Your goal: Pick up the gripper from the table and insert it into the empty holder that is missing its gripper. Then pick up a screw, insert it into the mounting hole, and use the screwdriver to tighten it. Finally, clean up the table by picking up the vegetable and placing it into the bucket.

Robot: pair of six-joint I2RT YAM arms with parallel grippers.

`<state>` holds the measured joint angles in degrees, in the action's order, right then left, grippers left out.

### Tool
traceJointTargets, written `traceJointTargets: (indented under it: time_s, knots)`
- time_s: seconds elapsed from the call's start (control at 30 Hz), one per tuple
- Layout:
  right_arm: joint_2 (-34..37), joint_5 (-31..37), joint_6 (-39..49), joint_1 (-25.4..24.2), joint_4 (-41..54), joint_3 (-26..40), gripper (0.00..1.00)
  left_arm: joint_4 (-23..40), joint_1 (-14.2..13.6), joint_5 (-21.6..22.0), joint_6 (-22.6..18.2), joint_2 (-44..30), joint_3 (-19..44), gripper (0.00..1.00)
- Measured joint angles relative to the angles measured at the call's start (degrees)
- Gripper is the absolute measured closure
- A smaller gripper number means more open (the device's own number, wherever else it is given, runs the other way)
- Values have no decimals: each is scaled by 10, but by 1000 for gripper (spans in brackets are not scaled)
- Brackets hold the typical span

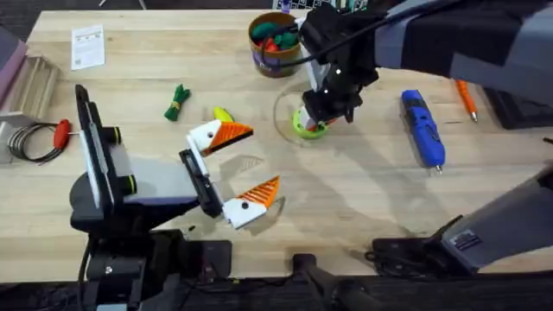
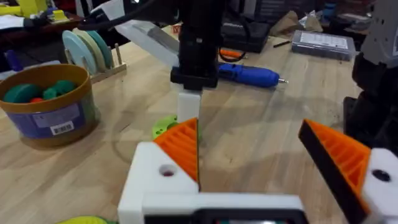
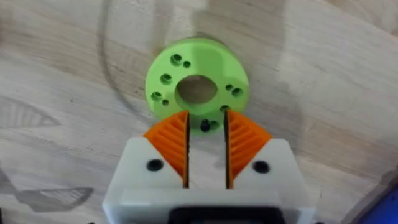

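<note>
Wooden table [image 1: 363,199], light grain, carrying all items below.
Green round disc [image 3: 196,84] with a centre bore and small holes, lying flat near the table's middle.
Slim orange-handled tool [image 1: 467,99], far right.
Red-handled tool [image 1: 62,131], left edge, beside a coil of thin wire [image 1: 30,140].
White printed card [image 1: 87,46], far left.
Wooden slotted rack [image 2: 93,53] holding pale discs upright.
Flat grey case [image 2: 323,42], far side.

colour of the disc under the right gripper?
Bright green disc, round with a centre hole and small holes around it; clearest in the right wrist view.
</note>
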<state>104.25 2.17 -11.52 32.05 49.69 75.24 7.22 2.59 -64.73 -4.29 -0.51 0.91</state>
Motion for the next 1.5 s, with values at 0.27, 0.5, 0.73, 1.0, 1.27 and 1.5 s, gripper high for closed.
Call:
traceJointTargets:
  time_s: [0.27, 0.5, 0.73, 1.0, 1.27, 1.5]
  knots:
    - [0, 0, 0, 0, 0, 0, 881, 0, 0, 0, 0, 0, 0, 15]
    - [0, 0, 0, 1, 0, 0, 993, 0, 0, 0, 0, 0, 0, 15]
    - [0, 1, 0, 1, 2, 0, 995, 0, 0, 0, 0, 0, 0, 15]
    - [-10, 2, 0, 1, 54, 31, 995, 0, 0, 0, 0, 0, 0, 15]
    - [-83, 2, 9, 2, 148, 176, 995, 0, 0, 0, 0, 0, 0, 15]
    - [-93, 2, 56, 17, 261, 323, 995, 0, 0, 0, 0, 0, 0, 15]
